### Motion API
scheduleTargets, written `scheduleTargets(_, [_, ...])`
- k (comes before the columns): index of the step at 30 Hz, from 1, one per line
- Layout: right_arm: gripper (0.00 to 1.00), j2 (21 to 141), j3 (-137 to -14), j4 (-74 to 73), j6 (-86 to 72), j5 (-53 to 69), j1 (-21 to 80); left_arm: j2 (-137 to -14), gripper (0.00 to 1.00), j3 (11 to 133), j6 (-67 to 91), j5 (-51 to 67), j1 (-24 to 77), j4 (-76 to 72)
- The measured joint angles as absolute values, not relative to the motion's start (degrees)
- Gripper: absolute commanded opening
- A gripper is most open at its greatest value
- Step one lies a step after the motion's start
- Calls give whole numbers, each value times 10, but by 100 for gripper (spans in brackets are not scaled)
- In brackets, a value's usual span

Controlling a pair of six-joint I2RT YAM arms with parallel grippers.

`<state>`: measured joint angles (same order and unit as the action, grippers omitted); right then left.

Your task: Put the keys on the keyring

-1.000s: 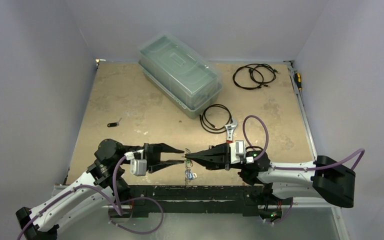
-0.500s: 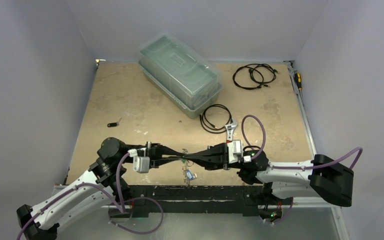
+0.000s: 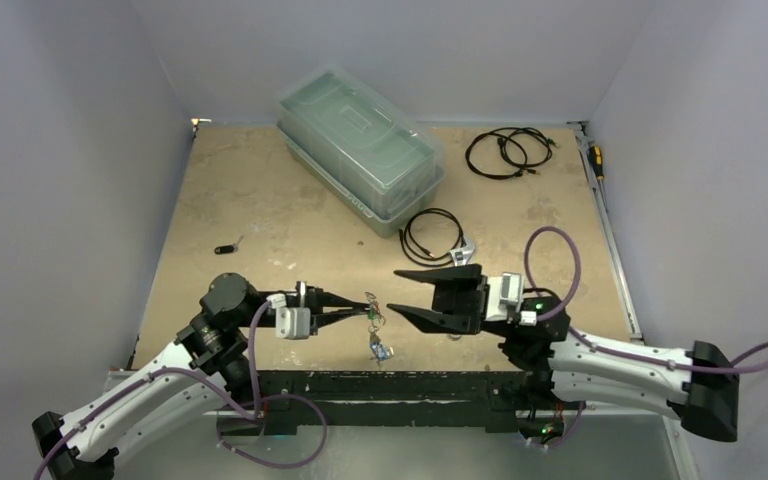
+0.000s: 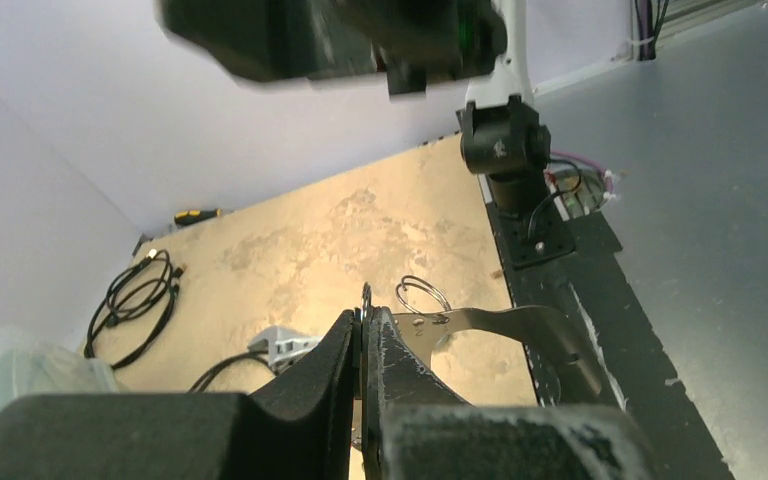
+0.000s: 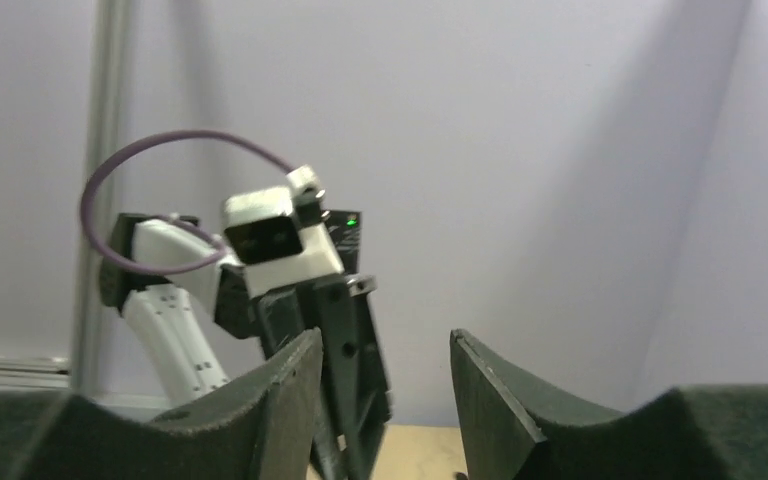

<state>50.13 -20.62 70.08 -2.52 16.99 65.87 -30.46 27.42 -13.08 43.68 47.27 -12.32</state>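
My left gripper [image 3: 363,312] is shut on a thin metal ring, the keyring [image 4: 365,294], pinched edge-on between its fingers. A flat silvery metal piece [image 4: 520,325] with a small split ring [image 4: 422,293] hangs off it. In the top view a small cluster of keys [image 3: 380,349] dangles below the left fingertips near the table's front edge. My right gripper [image 3: 394,290] stands open just right of them, with nothing between its fingers [image 5: 285,395]. A small black key [image 3: 225,249] lies alone on the table at the left.
A clear plastic box [image 3: 360,150] sits at the back. Black coiled cables [image 3: 433,235] lie mid-table, with more cables [image 3: 507,152] at the back right. A wrench [image 3: 463,258] rests beside the right gripper. A yellow-handled screwdriver [image 3: 595,160] lies along the right wall.
The left gripper closed on the ring where both fingertips met. The right gripper opened, let go and drew back to the right.
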Motion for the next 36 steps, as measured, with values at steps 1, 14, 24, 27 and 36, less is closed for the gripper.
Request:
scheduleTargets(1, [54,474,-227,646,-8,156,659,-303,0,275,-135,434,473,-112])
scheduleTargets(14, [37,477,-352,193,127,131,659,-313,0,312,-212,407,472,5])
scheduleTargets(24, [34,507,-395,106,167,147,659,-316,0,312,-221,401,473,39])
scheduleTargets(27, [33,507,-398,95,172,149,659,-316,0,312,-221,398,473,42])
scheduleTargets(36, [31,504,-403,75,173,165,659,-317,0,312,-221,386,473,44])
